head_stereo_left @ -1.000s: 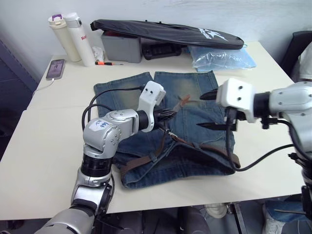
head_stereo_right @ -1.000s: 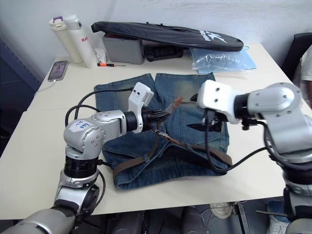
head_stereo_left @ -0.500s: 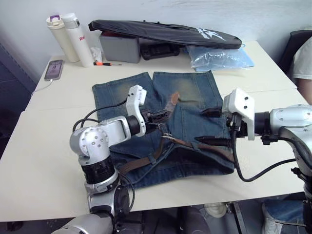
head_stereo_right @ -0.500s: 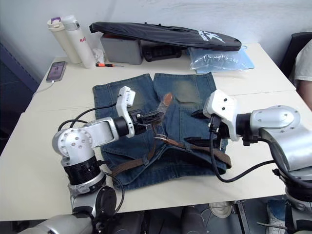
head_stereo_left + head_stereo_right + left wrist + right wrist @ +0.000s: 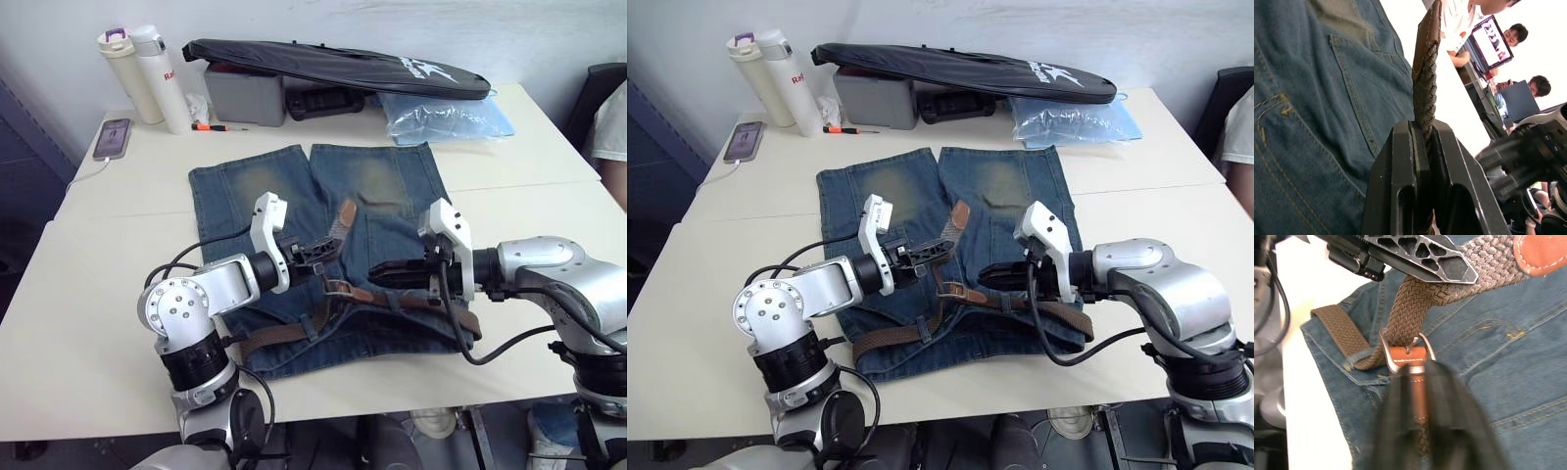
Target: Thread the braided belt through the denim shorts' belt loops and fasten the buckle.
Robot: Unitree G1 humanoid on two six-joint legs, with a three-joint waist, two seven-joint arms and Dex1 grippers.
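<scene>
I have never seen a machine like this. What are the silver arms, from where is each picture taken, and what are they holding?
This is a humanoid robot with two silver arms. Two pictures come from cameras in its head, looking down at a cream table. Two come from cameras on its wrists.

On the table lie blue denim shorts, with a brown braided belt running along the waistband.

The left gripper is shut on the belt's free end, whose leather tip stands upward. The right gripper is shut on the belt's other end, just behind the silver metal buckle. The strap already passes through the buckle.
</scene>
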